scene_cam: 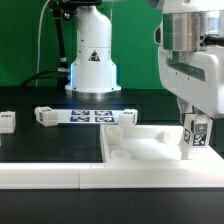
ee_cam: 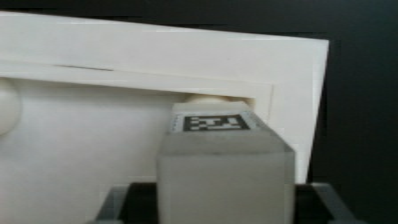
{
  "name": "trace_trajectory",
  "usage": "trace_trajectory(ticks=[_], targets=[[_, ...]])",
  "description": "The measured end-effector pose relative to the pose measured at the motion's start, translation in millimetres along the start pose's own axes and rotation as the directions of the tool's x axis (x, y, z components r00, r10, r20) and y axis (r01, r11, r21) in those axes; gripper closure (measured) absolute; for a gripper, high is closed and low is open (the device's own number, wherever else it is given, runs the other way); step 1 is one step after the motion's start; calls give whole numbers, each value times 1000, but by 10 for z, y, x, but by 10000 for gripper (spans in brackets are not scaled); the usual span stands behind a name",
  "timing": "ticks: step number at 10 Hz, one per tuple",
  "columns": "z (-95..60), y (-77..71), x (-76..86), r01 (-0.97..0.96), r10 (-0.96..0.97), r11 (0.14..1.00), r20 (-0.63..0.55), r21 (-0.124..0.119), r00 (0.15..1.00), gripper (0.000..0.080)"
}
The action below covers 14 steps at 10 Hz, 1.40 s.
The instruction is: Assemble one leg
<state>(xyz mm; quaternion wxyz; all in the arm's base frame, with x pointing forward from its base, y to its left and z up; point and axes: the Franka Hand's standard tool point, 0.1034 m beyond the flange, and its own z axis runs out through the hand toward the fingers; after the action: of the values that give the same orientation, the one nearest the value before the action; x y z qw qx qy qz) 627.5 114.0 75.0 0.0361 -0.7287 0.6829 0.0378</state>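
My gripper [scene_cam: 193, 128] is shut on the leg [scene_cam: 196, 138], a small white post with a black-and-white tag, and holds it upright. The leg's lower end is at the corner of the large flat white piece [scene_cam: 140, 150] at the exterior view's right. In the wrist view the leg [ee_cam: 222, 165] fills the middle between my gripper's [ee_cam: 222, 203] dark fingers [ee_cam: 132, 200]. Its far end points at a square corner recess [ee_cam: 221, 100] of the white piece [ee_cam: 143, 90]. I cannot tell whether the leg's end sits in the recess.
The marker board [scene_cam: 82, 116] lies behind the white piece. A second small white post [scene_cam: 6, 121] lies at the exterior view's far left, and another [scene_cam: 129, 117] beside the marker board. The robot base [scene_cam: 92, 60] stands at the back.
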Motion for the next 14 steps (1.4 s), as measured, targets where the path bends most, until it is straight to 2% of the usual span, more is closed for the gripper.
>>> trace_trajectory(ticks=[2, 5, 6, 7, 8, 10, 14], targets=[[-3, -3, 15, -120, 120, 993, 15, 1, 993, 506], [1, 0, 15, -143, 143, 990, 14, 0, 990, 506], [5, 1, 9, -142, 142, 990, 14, 0, 990, 406], [5, 1, 7, -136, 136, 991, 14, 0, 991, 267], [6, 2, 7, -95, 95, 996, 14, 0, 995, 187], [20, 15, -3, -50, 50, 999, 13, -5, 999, 157], [23, 25, -14, 298, -298, 954, 17, -6, 954, 151]])
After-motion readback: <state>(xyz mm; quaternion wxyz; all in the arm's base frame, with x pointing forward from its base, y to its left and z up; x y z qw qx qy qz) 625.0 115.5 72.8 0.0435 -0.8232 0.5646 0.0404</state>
